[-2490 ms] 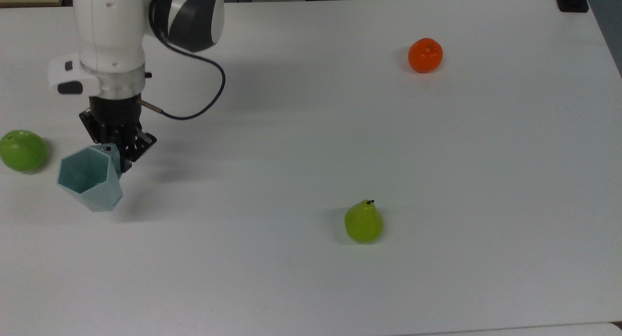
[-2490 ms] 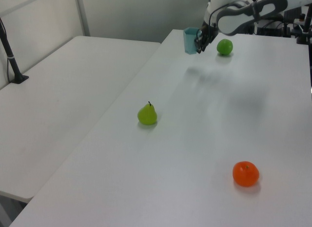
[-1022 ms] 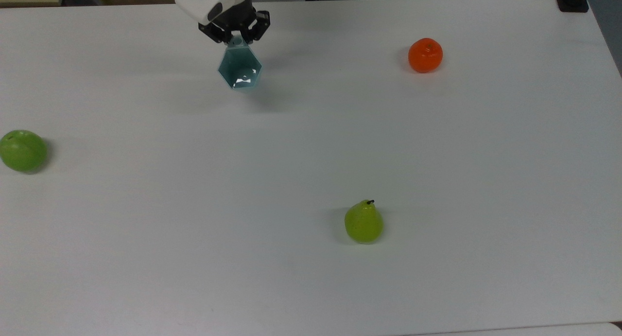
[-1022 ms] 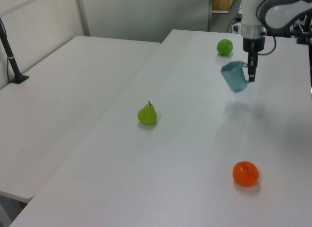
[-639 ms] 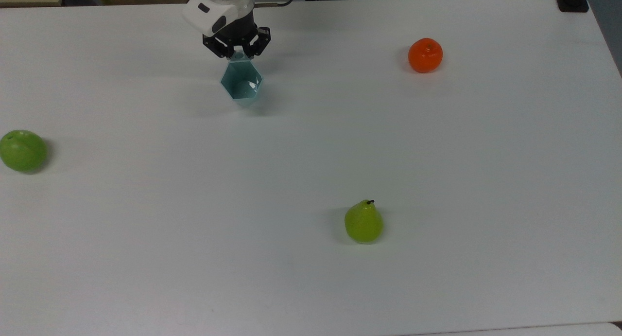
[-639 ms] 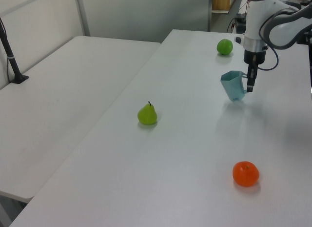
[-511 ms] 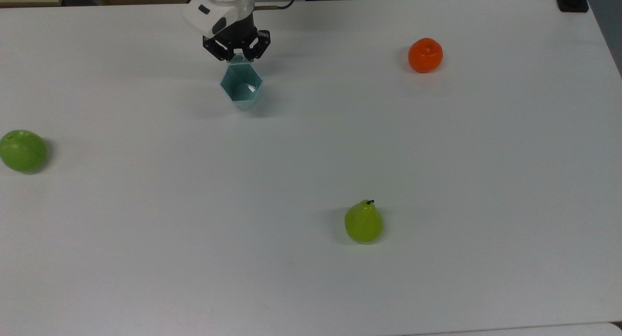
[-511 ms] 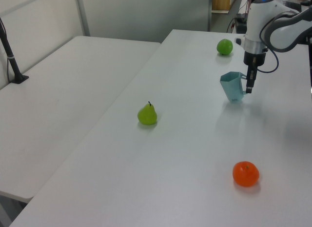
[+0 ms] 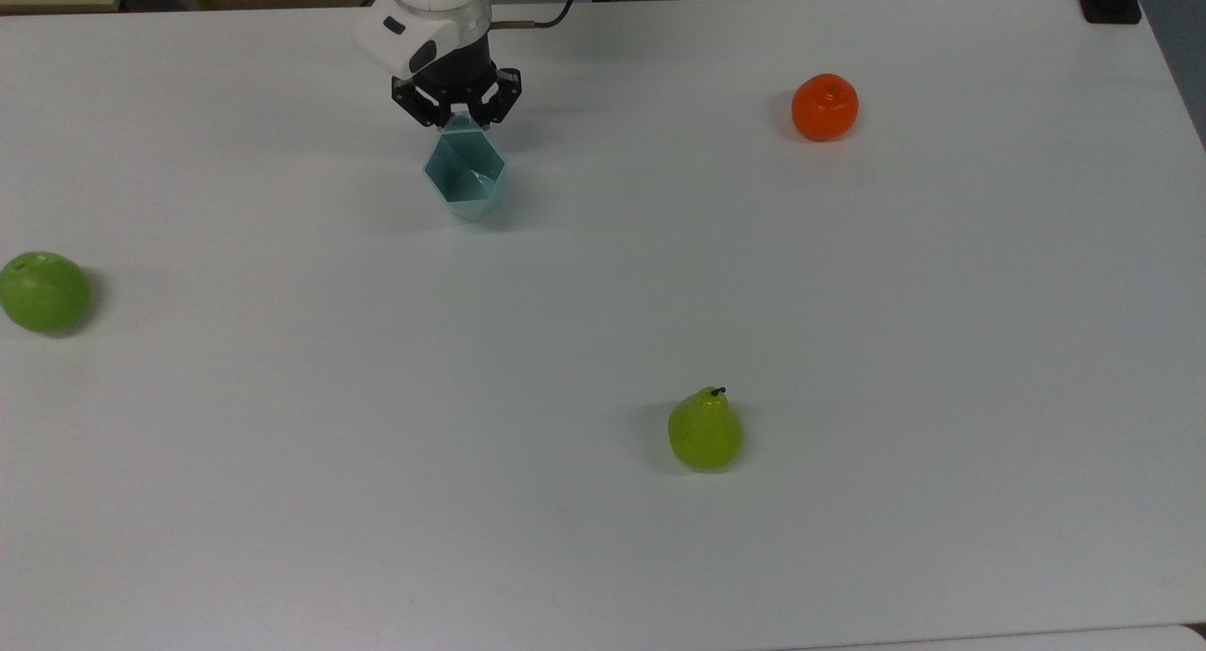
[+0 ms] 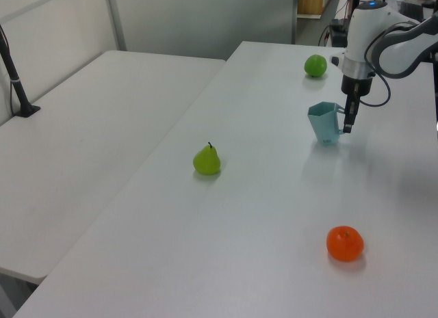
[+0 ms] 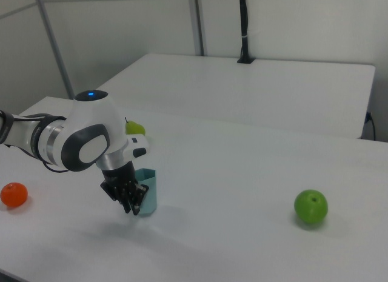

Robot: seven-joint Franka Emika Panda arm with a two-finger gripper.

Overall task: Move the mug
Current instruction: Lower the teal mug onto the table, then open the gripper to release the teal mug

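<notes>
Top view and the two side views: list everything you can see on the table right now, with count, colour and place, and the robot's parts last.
Mug: one, pale blue-teal, tilted, its base at the table near its far edge in the top view, the hand at its handle.
Orange: one, orange, toward the top view's upper right, alone.
Pear: one, yellow-green, below centre in the top view, alone.
Apple: one, green, at the top view's left edge.
Second table: one, white, on the left view's left.
Arm: one, white and grey, reaching down over the mug.
Hand: one, black, opening at the mug's handle.
</notes>
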